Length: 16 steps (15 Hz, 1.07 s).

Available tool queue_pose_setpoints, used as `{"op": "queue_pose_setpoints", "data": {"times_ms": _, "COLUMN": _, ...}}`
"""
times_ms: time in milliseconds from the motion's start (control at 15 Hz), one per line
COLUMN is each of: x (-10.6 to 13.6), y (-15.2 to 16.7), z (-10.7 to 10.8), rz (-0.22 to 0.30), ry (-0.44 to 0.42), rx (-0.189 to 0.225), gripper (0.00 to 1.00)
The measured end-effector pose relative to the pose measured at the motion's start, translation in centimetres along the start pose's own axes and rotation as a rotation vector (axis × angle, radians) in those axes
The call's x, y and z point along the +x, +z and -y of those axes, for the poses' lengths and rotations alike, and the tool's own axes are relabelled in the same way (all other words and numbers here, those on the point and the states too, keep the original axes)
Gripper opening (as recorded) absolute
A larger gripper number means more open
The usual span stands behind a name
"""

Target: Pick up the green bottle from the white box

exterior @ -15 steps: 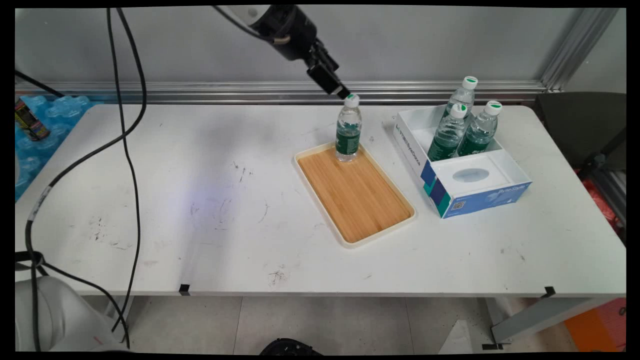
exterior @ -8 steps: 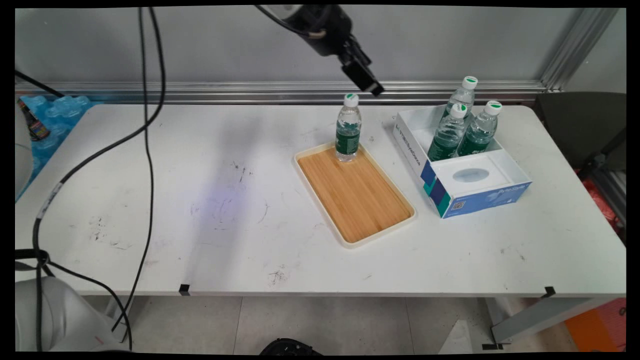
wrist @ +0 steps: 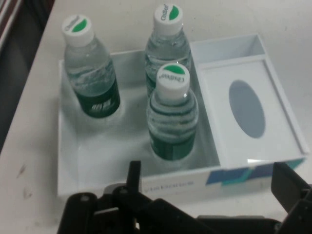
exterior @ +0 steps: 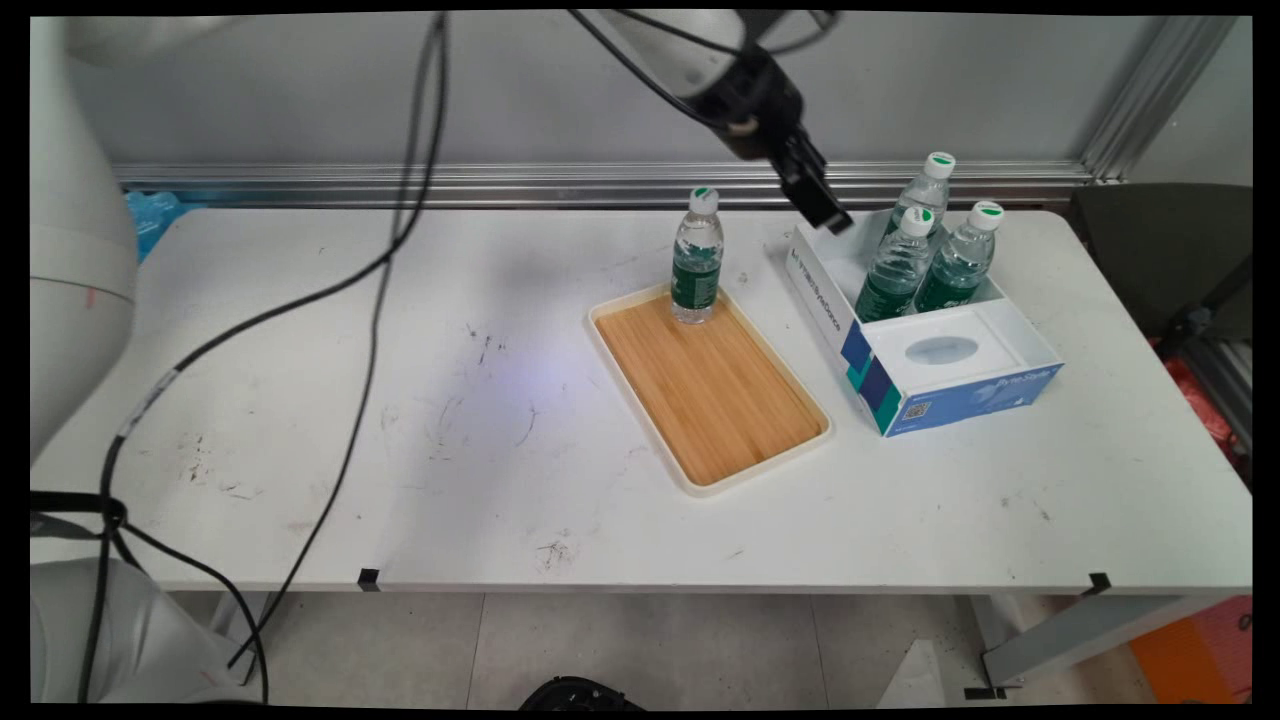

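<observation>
Spread wide and holding nothing, the pincer (exterior: 832, 220) is hanging over the far left corner of the box (exterior: 930, 385). Going left to right across the worktop (exterior: 400, 450): one bottle (exterior: 696, 258) is standing upright on the far end of the wooden tray (exterior: 710, 390), its long axis vertical and cap up. Three more bottles (wrist: 171, 114) are standing upright in the box's open compartment, caps up, untouched; the pincer is nearest to these.

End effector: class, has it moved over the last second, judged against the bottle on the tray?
Yes. The end effector has moved right, from above the tray bottle to the box's far-left corner.
</observation>
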Motion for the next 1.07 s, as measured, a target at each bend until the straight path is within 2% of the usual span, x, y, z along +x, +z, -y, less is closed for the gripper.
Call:
{"op": "queue_pose_setpoints", "data": {"times_ms": 267, "x": 0.7, "y": 5.7, "z": 0.8, "rz": 0.02, "ry": 0.028, "rx": -0.007, "gripper": 1.0}}
{"op": "queue_pose_setpoints", "data": {"times_ms": 667, "x": 1.0, "y": 12.0, "z": 1.9, "rz": 0.033, "ry": 0.037, "rx": -0.016, "gripper": 1.0}}
{"op": "queue_pose_setpoints", "data": {"times_ms": 1067, "x": 1.2, "y": 15.4, "z": 2.6, "rz": 0.026, "ry": 0.009, "rx": -0.027, "gripper": 1.0}}
